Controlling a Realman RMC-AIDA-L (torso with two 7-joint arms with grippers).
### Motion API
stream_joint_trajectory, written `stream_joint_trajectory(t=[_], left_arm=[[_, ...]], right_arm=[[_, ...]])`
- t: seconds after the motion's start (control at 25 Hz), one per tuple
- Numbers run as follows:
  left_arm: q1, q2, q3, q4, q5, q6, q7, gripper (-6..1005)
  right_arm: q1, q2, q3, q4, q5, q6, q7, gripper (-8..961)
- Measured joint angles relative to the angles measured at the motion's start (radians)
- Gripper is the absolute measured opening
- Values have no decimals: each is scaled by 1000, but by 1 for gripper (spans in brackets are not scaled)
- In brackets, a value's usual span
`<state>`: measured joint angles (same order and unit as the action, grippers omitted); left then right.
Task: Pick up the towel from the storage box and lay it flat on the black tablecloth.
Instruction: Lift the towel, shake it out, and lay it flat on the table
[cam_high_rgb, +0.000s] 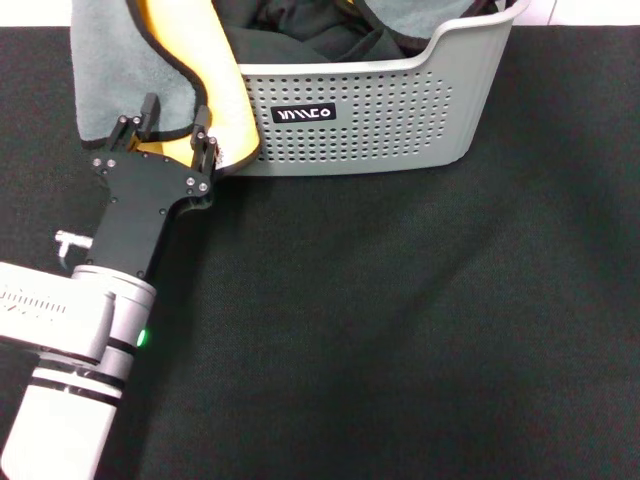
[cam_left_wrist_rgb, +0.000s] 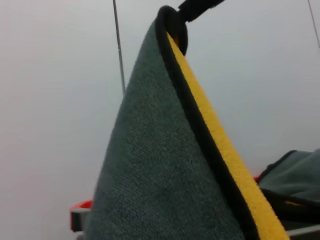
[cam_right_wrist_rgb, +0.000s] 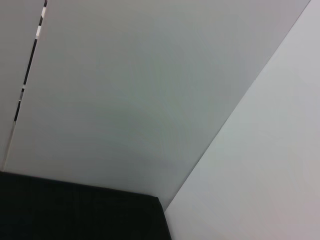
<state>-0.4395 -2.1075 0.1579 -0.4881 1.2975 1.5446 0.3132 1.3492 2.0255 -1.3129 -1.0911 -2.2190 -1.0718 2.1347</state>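
The towel (cam_high_rgb: 120, 60), grey on one face and yellow-orange on the other with black edging, hangs lifted over the left end of the storage box (cam_high_rgb: 400, 110). My left gripper (cam_high_rgb: 172, 128) is at the towel's lower edge, just left of the box, and is part open on the cloth; its tips show against the towel. In the left wrist view the towel (cam_left_wrist_rgb: 150, 165) rises to a peak with its yellow edge beside the grey face. The black tablecloth (cam_high_rgb: 400, 330) lies under everything. My right gripper is out of view.
Black garments (cam_high_rgb: 300, 30) and a grey cloth (cam_high_rgb: 420, 20) lie inside the box, which carries a black logo plate (cam_high_rgb: 304, 114). The right wrist view shows a pale wall and a corner of the tablecloth (cam_right_wrist_rgb: 75, 210).
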Motion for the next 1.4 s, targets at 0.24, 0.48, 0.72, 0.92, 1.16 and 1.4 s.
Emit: stream_joint_trajectory(t=[0.24,0.48,0.72,0.92,1.16,1.4], left_arm=[[-3,0,23,-9,7,-37,7,510],[-1,0,40,-9,8,-56,15,513],[-13,0,28,-4,4,-64,25,510],[-15,0,-5,0,-2,-70,25,508],[-13,0,-42,2,-6,-70,12,505],[2,0,-39,21,-4,-56,-61,496]], right_arm=[[-1,1,0,-1,19,-2,2,0],[2,-1,7,1,40,-2,2,0],[1,-2,14,-1,78,-18,6,0],[-4,1,16,-6,87,-40,12,0],[-23,1,17,-17,92,-42,12,0],[-57,0,24,-45,90,-42,12,-1]])
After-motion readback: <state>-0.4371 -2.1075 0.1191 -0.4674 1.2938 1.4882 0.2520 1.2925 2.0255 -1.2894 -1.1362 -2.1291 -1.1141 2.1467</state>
